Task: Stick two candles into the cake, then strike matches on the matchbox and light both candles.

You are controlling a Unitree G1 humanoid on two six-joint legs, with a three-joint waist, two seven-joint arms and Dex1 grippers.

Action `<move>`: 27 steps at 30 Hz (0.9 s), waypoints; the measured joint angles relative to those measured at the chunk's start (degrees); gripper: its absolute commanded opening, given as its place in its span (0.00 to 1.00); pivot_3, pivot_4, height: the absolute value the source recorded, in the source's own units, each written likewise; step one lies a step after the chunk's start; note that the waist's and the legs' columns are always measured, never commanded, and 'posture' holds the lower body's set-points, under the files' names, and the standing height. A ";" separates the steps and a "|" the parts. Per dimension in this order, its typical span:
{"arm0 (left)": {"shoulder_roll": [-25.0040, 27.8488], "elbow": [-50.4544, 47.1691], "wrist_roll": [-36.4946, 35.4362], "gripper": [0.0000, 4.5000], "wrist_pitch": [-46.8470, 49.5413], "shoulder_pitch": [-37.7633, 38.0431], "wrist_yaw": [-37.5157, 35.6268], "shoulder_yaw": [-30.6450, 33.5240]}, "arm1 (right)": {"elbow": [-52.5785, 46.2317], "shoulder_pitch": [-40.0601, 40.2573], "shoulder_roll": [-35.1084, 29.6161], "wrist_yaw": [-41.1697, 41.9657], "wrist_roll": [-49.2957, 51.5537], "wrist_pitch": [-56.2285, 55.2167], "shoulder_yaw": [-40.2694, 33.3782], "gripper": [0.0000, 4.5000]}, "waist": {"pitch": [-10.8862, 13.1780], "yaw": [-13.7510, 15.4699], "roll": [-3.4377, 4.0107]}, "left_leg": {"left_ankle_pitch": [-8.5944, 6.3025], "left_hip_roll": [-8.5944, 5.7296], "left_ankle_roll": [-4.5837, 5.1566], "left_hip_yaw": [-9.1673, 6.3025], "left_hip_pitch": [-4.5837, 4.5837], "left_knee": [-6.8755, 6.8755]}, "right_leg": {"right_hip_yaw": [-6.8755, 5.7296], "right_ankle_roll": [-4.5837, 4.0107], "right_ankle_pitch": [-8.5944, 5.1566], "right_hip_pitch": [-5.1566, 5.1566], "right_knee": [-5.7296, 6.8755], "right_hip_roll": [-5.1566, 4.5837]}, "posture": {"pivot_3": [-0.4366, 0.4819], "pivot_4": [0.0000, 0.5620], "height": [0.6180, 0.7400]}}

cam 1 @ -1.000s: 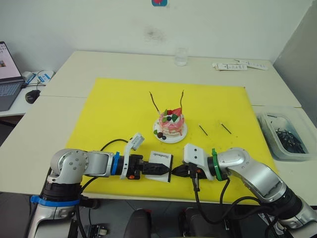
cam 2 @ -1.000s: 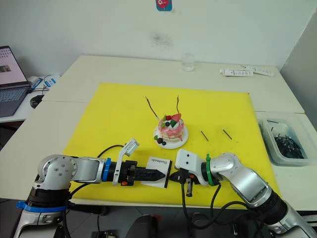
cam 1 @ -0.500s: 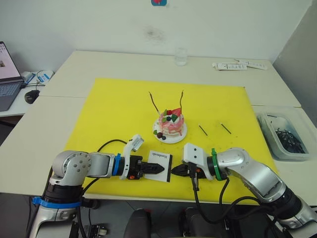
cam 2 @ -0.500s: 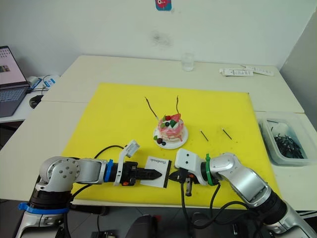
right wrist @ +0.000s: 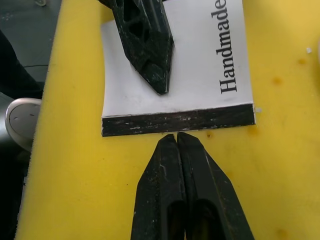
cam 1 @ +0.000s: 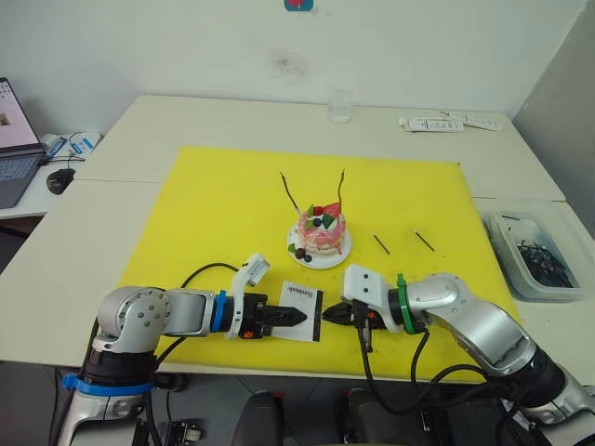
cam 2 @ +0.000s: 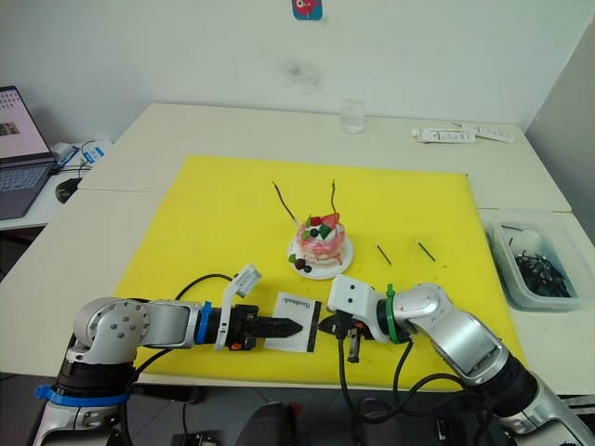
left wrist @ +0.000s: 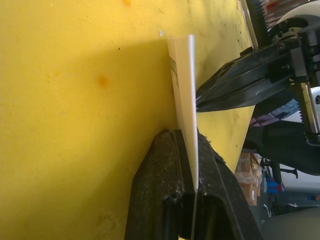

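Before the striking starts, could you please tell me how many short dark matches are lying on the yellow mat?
2. One short dark match lies on the yellow mat just right of the small pink cake; the other match lies farther right. Neither gripper visibly holds one.

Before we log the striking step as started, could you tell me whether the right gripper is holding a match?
No: the right gripper is shut with nothing between its fingers, tips at the matchbox strip, and both matches lie on the mat.
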 measured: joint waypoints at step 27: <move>1.11 1.02 0.08 0.55 2.64 -0.58 -3.74 0.46 | 0.98 -0.55 3.32 0.64 -2.02 0.14 0.92 0.00 | -0.01 -1.14 0.01 | 0.00 0.05 0.00 -0.07 0.08 -0.03 | 0.00 -0.01 0.00 0.00 0.07 0.06 | 0.48 0.27 1.00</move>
